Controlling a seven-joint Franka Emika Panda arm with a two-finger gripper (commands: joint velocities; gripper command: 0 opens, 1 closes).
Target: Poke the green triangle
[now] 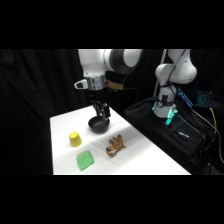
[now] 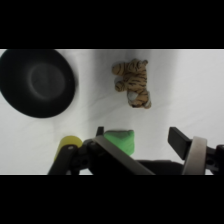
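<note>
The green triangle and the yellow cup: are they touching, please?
Apart. The side view shows white table between the green triangle and the yellow cup.

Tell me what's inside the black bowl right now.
Nothing visible: in the wrist view the black bowl shows only its dark inner surface. In the side view the gripper hangs above it and covers part of the rim.

We found the white table [image 1: 150, 155] brightly lit against a dark surround. Black curtain-like drapery [image 1: 30, 90] hung behind and to the left of it. To the right we noted dark equipment [image 1: 170, 130] with trailing cables [image 1: 212, 122] and small teal lights [image 1: 170, 117].
</note>
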